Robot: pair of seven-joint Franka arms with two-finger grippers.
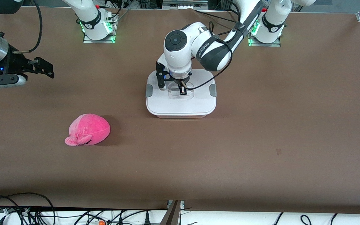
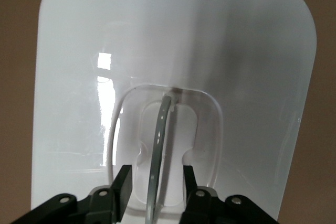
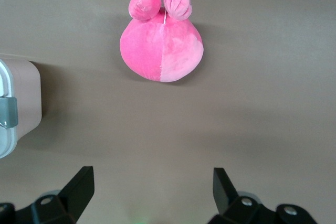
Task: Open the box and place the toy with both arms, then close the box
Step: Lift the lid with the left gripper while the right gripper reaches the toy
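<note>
The box (image 1: 180, 104), a pale pink tub with its white lid on and grey side clips (image 1: 212, 90), sits mid-table. My left gripper (image 1: 182, 90) is down on the lid's centre. In the left wrist view my left gripper (image 2: 155, 182) is open, its fingers (image 2: 123, 182) on either side of the grey handle (image 2: 157, 145) with gaps on both sides. The toy (image 1: 87, 129), a bright pink plush, lies nearer the front camera, toward the right arm's end. My right gripper (image 1: 42, 67) is open and empty, up over bare table. The right wrist view shows the toy (image 3: 161, 43), the box's corner (image 3: 18, 103) and my right gripper (image 3: 152, 182).
The brown table (image 1: 261, 140) carries only the box and the toy. The arm bases (image 1: 97, 26) stand along its farthest edge. Cables (image 1: 27, 212) hang below the table's nearest edge.
</note>
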